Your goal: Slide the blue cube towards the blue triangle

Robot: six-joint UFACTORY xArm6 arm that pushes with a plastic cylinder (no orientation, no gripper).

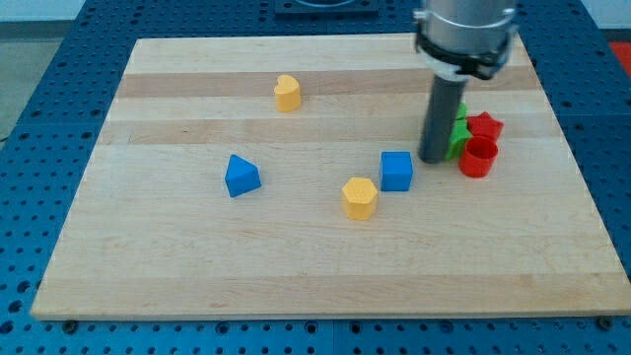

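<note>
The blue cube (396, 170) sits right of the board's middle. The blue triangle (241, 176) lies to its left, well apart, at about the same height in the view. My tip (431, 159) is just to the right of the blue cube, slightly above it in the view, with a small gap between them. A yellow hexagonal block (360, 197) sits close to the cube's lower left, roughly between cube and triangle but lower.
A yellow block (287, 93) stands near the view's top, left of centre. A green block (457, 135), a red star-like block (483, 126) and a red cylinder (478, 157) cluster right of my rod. The wooden board (148, 276) rests on a blue pegboard.
</note>
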